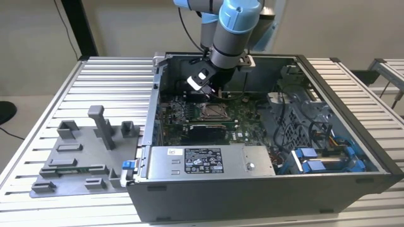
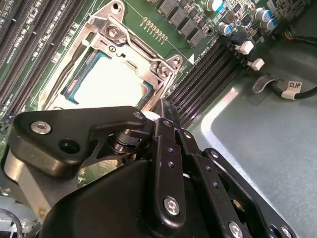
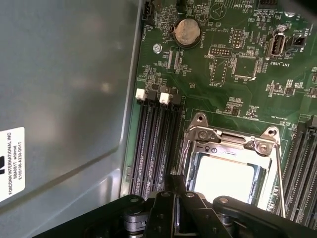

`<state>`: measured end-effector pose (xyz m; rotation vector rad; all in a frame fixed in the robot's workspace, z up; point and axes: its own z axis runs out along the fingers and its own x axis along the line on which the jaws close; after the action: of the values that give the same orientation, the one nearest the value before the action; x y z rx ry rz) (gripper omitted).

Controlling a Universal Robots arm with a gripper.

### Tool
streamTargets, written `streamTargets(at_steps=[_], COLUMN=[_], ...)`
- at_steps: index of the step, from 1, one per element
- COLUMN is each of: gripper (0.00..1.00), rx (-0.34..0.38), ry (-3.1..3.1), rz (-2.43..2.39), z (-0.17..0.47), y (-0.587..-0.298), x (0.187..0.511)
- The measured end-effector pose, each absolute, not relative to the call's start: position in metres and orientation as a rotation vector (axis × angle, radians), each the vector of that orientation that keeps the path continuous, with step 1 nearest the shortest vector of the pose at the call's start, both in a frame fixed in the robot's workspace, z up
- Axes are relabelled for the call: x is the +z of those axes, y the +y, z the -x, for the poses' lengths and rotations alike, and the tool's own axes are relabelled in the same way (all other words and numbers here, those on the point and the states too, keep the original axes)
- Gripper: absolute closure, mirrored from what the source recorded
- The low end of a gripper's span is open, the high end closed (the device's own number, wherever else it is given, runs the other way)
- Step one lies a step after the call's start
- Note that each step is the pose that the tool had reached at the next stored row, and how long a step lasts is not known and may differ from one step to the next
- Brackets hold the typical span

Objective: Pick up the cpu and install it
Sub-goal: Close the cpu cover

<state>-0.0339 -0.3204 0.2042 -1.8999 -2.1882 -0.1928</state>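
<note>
Silver-topped cpu (image 2: pixel 111 82): seated flat inside the socket frame (image 2: pixel 114 30). Black gripper (image 2: pixel 163 108): jaws pinched together on nothing, above the socket frame's edge; cpu just past its tips, lower.

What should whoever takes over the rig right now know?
Gripper: down inside the computer case, close over the edge of the socket frame; contact unclear.
Cpu: lying flat in the socket on the green motherboard, inside the frame.
Done: cpu picked and set in the socket.
Left: cannot tell whether the frame is latched.
</note>
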Motion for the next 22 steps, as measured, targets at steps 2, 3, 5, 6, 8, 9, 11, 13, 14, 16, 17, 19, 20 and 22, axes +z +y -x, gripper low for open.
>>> streamTargets(at_steps=[2, 3, 5, 6, 8, 9, 11, 13, 14, 16, 17, 19, 20, 22], gripper=[1.00, 1.00, 1.00, 1.00, 1.00, 1.00, 1.00, 1.00, 1.00, 1.00, 1.00, 1.00, 1.00, 1.00], rx=[-0.191, -0.191, -0.190, -0.189, -0.189, -0.188, -0.188, -0.188, -0.188, -0.188, -0.188, -0.188, -0.188, -0.188], ry=[-2.189, -2.189, -2.190, -2.190, -2.191, -2.191, -2.191, -2.192, -2.192, -2.192, -2.193, -2.193, -2.194, -2.194], rz=[1.900, 1.900, 1.901, 1.901, 1.900, 1.900, 1.900, 1.900, 1.899, 1.899, 1.898, 1.898, 1.898, 1.897], z=[0.0329, 0.0324, 0.0313, 0.0308, 0.0298, 0.0293, 0.0286, 0.0280, 0.0278, 0.0273, 0.0271, 0.0267, 0.0265, 0.0261], y=[-0.3204, -0.3204, -0.3204, -0.3204, -0.3204, -0.3204, -0.3203, -0.3202, -0.3201, -0.3200, -0.3200, -0.3199, -0.3198, -0.3197], x=[0.2041, 0.2040, 0.2039, 0.2038, 0.2036, 0.2036, 0.2033, 0.2030, 0.2029, 0.2025, 0.2023, 0.2020, 0.2018, 0.2014])
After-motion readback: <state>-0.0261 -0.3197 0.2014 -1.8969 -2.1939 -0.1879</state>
